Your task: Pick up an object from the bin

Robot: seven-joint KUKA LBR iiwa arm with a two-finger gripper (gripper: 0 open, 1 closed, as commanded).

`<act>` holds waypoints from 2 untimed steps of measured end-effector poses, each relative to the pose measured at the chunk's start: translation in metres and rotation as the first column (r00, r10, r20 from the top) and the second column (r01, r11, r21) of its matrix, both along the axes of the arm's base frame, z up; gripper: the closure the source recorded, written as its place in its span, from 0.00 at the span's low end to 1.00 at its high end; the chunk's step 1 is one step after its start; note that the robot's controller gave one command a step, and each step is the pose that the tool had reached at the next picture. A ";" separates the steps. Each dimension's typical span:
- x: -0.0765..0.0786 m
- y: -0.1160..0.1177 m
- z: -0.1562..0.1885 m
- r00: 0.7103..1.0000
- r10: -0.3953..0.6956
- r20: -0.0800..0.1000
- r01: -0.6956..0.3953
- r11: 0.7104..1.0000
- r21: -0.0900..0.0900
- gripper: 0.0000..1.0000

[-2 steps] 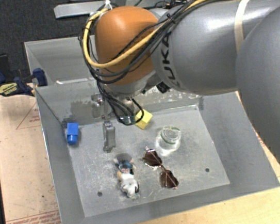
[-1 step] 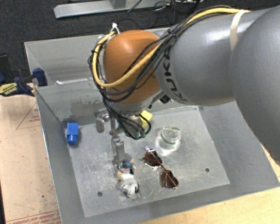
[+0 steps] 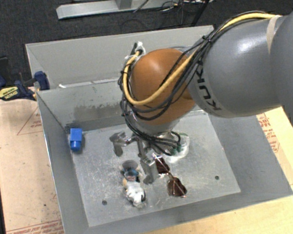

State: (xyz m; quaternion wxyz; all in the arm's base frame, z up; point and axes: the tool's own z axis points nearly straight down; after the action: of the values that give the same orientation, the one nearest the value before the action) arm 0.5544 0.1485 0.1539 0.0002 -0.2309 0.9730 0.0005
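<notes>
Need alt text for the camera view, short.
The arm's end effector hangs low over the middle of the grey bin, beside a small cluster: a white lump, a dark red piece and a bluish round thing. A blue block lies apart by the left wall.

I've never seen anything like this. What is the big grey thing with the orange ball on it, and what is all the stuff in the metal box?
The big grey shape is a robot arm, reaching in from the right. The orange dome and the cables on it are parts of the arm. The camera looks down from above and a little to one side.

At the arm's end is its tool, the part that grasps, low over the middle of the grey metal bin. On the bin's floor lie a blue block near the left wall, a small grey piece, a white lump toward the front and a dark reddish-brown piece beside it. Whether the tool holds anything cannot be told here.
</notes>
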 end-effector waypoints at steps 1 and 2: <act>-0.018 -0.002 -0.026 1.000 -0.008 0.000 0.008 1.000 0.001 0.00; -0.016 0.004 -0.059 0.952 0.305 0.001 -0.305 0.952 0.000 0.00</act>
State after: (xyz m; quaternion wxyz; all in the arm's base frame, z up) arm 0.5386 0.1521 0.0948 0.0006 -0.3783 0.9257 0.0004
